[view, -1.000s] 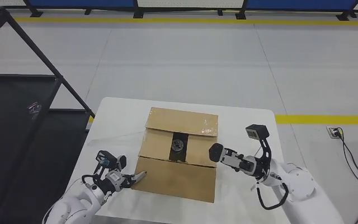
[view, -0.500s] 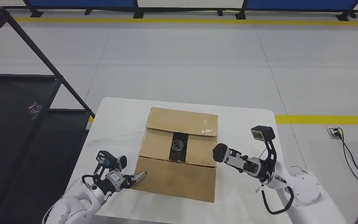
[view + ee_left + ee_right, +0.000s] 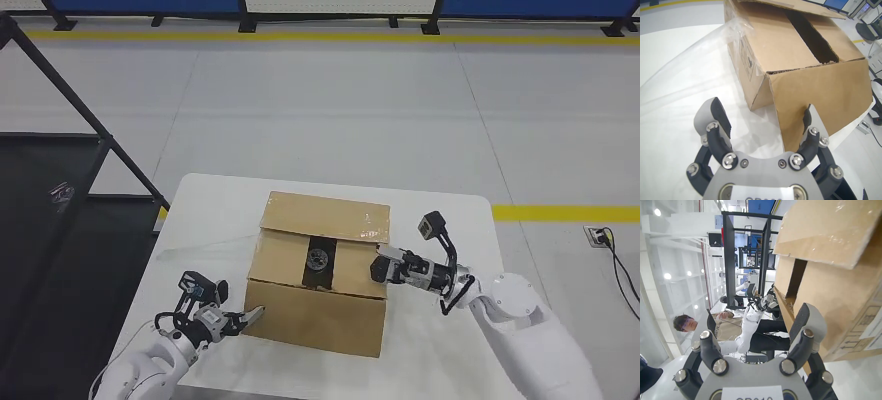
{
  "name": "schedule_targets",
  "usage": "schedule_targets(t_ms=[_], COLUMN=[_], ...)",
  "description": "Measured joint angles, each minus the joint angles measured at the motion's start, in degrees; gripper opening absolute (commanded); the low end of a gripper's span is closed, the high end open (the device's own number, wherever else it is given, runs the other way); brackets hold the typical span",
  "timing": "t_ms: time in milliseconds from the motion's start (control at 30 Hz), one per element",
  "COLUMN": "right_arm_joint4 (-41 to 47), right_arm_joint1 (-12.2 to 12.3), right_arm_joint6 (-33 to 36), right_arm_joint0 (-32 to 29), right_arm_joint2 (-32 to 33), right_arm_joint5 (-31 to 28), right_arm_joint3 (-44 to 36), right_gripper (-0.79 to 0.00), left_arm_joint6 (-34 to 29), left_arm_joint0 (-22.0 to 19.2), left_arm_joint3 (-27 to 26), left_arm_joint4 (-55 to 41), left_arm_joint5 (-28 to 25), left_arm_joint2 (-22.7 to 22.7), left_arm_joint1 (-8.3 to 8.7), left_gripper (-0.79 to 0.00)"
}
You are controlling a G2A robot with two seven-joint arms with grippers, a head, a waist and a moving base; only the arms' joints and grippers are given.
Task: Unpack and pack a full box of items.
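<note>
Showing the cardboard box (image 3: 318, 285) standing at the middle of the white table (image 3: 215, 215), its top flaps folded in around a dark gap and its near flap slanting outward. Holding the left gripper (image 3: 762, 103) at the box's near left corner, jaws apart, one finger (image 3: 809, 117) lying against the near flap. Holding the right gripper (image 3: 756, 308) at the box's right side, jaws apart, one finger (image 3: 806, 321) overlapping the box edge.

Box (image 3: 315, 320) interior mostly hidden under flaps (image 3: 283, 256), dark item (image 3: 318, 262) in the gap too small to ID, right wrist view crops the box.
</note>
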Motion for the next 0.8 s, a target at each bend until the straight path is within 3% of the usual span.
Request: schedule_targets(t_ms=[500, 800], right_arm_joint4=[0.58, 0.88], right_arm_joint1=[-2.47, -3.64], right_arm_joint6=[-3.77, -7.92], right_arm_joint0=[8.21, 12.33], right_arm_joint2=[-4.09, -3.86], right_arm_joint5=[2.12, -2.03], right_arm_joint3=[9.89, 11.7], right_gripper=[0.0, 0.0], left_arm_joint6=[0.01, 0.01], left_arm_joint0=[-0.92, -0.92], left_arm_joint3=[0.61, 0.61], left_arm_joint4=[0.28, 0.28], left_arm_joint5=[0.77, 0.77], left_arm_joint2=[1.1, 1.1], left_arm_joint1=[-0.04, -0.04], left_gripper=[0.0, 0.0])
